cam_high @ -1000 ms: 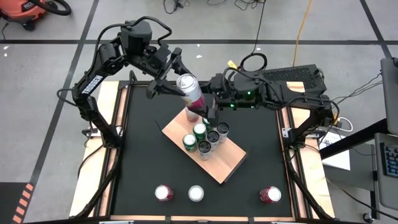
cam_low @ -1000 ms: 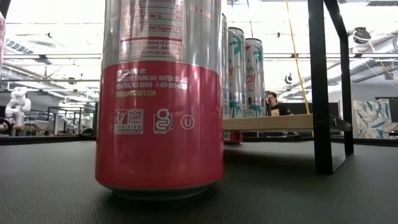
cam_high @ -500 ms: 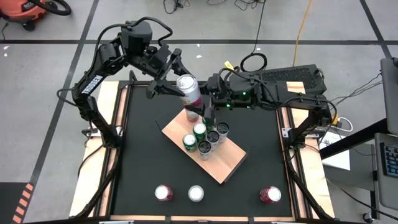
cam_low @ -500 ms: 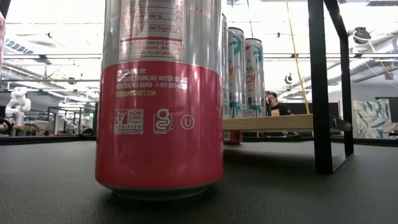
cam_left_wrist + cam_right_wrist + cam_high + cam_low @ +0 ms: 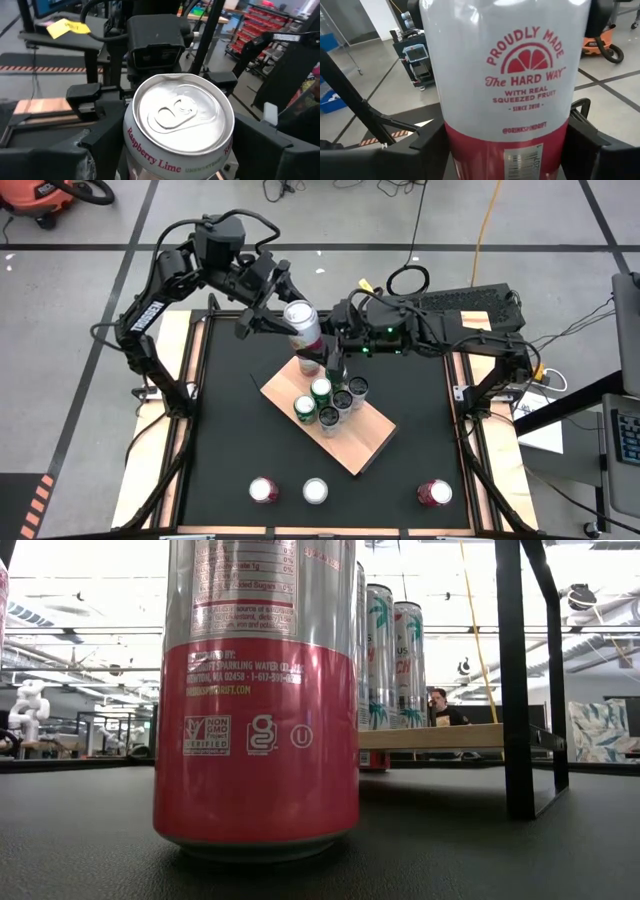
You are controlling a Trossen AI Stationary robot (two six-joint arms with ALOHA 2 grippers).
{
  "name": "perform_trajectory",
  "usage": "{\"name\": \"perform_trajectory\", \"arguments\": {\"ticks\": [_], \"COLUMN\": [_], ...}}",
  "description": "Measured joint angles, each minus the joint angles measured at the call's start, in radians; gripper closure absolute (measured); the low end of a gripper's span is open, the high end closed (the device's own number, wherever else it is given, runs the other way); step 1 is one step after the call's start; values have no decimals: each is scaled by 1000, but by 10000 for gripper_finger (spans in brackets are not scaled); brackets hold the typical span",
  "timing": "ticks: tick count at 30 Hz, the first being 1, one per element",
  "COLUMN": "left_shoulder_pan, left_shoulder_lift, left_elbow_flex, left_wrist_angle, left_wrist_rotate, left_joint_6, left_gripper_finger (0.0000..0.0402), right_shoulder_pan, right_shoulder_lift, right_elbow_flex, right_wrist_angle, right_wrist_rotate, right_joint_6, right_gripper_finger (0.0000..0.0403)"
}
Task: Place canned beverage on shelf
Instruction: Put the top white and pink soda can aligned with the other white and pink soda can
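Standing on black table (image 5: 225,440), tan shelf (image 5: 355,445) carries several cans (image 5: 328,402); three more (image 5: 315,491) line near edge; grey workshop floor around. Since a second ago, right gripper (image 5: 330,358) has narrowed round can (image 5: 305,330), which left gripper (image 5: 272,312) grips, above shelf's far end. Can tilted, long axis near vertical, top leaning toward left arm

I see a red-and-silver can (image 5: 258,690) close on the black table (image 5: 450,850); behind it, cans (image 5: 392,655) stand on the shelf (image 5: 430,736).
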Motion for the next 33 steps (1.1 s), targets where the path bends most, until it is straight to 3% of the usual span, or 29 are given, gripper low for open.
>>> {"name": "perform_trajectory", "arguments": {"ticks": [9, 13, 19, 28, 33], "left_shoulder_pan": [16, 17, 17, -16, -58], "left_shoulder_lift": [-44, -59, -67, -73, -74], "left_elbow_flex": [0, 0, 0, 0, -1], "left_wrist_angle": [-16, -21, -46, -153, -253], "left_wrist_rotate": [-92, -93, -74, -161, -265], "left_joint_6": [-57, -98, -274, -180, -69], "left_gripper_finger": [36, 32, 32, 32, 32], "right_shoulder_pan": [1, 1, 0, 0, 0], "right_shoulder_lift": [6, 4, 3, 1, 1], "right_elbow_flex": [-3, -3, -3, -2, -2], "right_wrist_angle": [-58, -64, -97, -145, -189], "right_wrist_rotate": [5, 5, 3, -49, -51], "right_joint_6": [-7, -2, 7, 16, 20], "right_gripper_finger": [138, 139, 137, 136, 134]}}
